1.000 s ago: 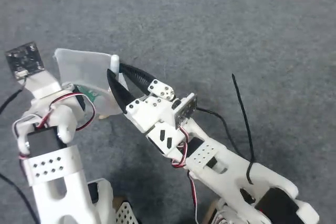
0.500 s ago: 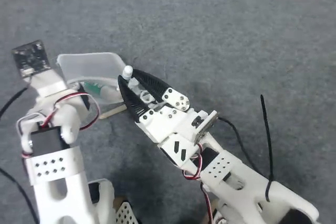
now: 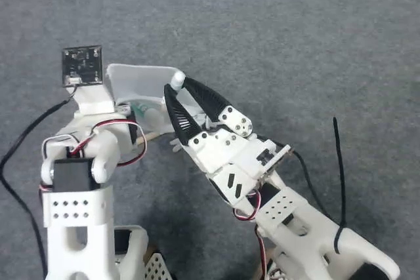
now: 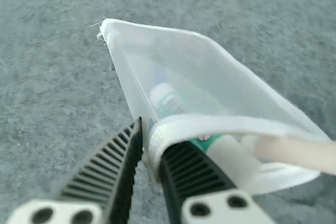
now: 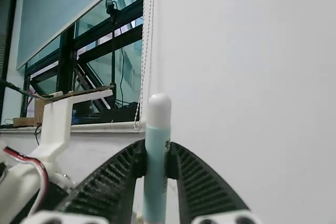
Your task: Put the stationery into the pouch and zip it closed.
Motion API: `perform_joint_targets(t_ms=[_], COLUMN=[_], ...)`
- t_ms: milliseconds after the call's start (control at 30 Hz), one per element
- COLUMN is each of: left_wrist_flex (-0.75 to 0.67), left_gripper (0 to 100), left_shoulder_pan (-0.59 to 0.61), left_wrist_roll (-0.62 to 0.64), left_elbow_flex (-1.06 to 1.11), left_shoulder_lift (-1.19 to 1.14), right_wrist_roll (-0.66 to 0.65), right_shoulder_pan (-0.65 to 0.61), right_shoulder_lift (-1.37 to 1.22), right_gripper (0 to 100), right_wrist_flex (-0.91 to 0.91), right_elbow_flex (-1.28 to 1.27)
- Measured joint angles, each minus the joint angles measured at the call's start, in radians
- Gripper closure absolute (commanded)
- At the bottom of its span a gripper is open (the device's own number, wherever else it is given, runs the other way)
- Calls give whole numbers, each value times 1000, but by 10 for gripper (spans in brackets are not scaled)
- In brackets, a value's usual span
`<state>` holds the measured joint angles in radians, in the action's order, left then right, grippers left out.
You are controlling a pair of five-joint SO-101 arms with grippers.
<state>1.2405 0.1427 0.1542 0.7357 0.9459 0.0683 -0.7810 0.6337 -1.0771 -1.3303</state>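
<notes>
The pouch (image 4: 178, 56) and the pen (image 5: 156, 129), each gripped.
The left gripper (image 4: 148, 139) is clamped on the pouch rim; the right gripper (image 5: 156, 151) pinches the pen upright between its fingers.

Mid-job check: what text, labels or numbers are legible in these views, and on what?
No text is readable.
Green print on the white tube inside the translucent white pouch: blurred, unreadable.
Markings on the small black circuit board atop an arm: too small.
On the pale blue white-capped pen: no print visible.
</notes>
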Motion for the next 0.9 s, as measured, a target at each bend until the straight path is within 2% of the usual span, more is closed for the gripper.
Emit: perform_joint_targets(t_ms=[200,467,667,800,900], left_wrist_flex=[44,46,46,46,46], left_gripper=[989,989,989,989,989], left_shoulder_pan=[-3,-3,-3,-3,-3], left_wrist_roll=[0,0,3,5,5], left_elbow_flex=[-43,-43,-43,-43,-43], left_shoulder_lift=[0,-2,-2,-2,-2], right_wrist_roll=[0,-6,-169,-196,-215], right_shoulder_pan=[-3,-5,-6,-5,-5], right_shoulder_lift=[-18,-230,-305,-325,-327], right_gripper=[993,993,992,991,909], right_wrist_flex=[34,28,28,35,35], right_elbow_flex=[0,97,101,98,84])
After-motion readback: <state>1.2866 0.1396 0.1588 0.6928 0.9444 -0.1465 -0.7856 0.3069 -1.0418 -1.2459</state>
